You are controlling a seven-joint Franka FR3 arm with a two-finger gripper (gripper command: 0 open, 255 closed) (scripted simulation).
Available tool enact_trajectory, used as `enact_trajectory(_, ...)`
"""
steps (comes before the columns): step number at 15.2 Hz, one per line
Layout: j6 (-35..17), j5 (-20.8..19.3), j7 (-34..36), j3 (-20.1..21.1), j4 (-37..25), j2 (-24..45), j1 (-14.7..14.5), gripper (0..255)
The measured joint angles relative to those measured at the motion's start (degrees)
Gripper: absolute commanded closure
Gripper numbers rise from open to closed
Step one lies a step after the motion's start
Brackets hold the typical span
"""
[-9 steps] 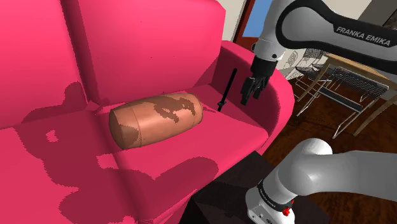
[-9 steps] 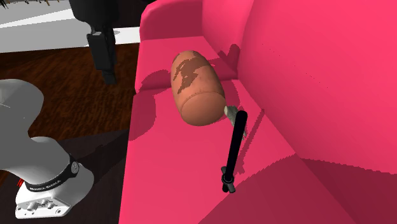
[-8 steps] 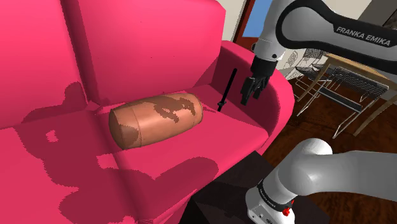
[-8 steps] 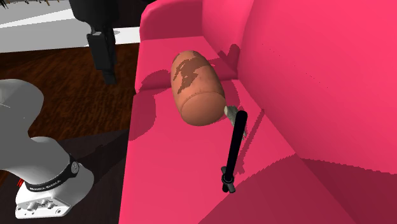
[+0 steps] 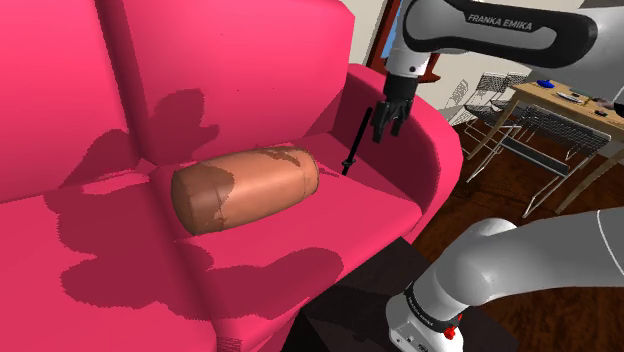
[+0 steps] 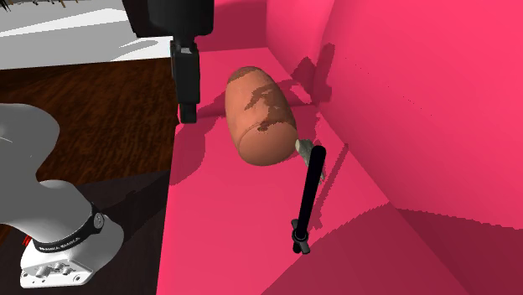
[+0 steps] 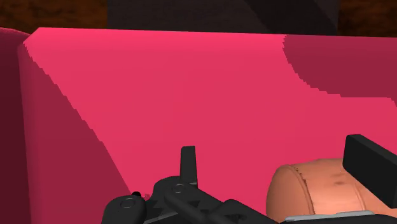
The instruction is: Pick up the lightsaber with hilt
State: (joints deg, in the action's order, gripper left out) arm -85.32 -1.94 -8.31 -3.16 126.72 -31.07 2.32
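Although the gripper point(image 6: 189, 113), empty and spread wide, has swung in to the pink sofa's point(image 6: 419, 100) edge, the black lightsaber point(image 6: 310, 197) lies untouched, so the approach remains unfinished.

Shoulder view: beside stand point(image 5: 345, 305), facing down over sofa point(image 5: 200, 60).
Second exterior view: near, looking along sofa.
Wrist view: close on sofa.
Shared: bolster point(image 5: 245, 187).

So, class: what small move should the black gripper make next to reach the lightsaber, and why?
Probably carry the open gripper over the brown cylindrical cushion to above the thin black lightsaber: in the second exterior view it hangs at the edge of the pink sofa, cushion between them.
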Motion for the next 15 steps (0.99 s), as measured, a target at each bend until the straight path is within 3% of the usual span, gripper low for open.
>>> enact_trajectory(8, 2.8, -2.7, -6.0, -4.6, -18.2, 19.4, 2.2, 0)
enact_trajectory(15, 9.0, -3.1, -11.3, -7.5, -38.6, 36.9, 4.6, 0)
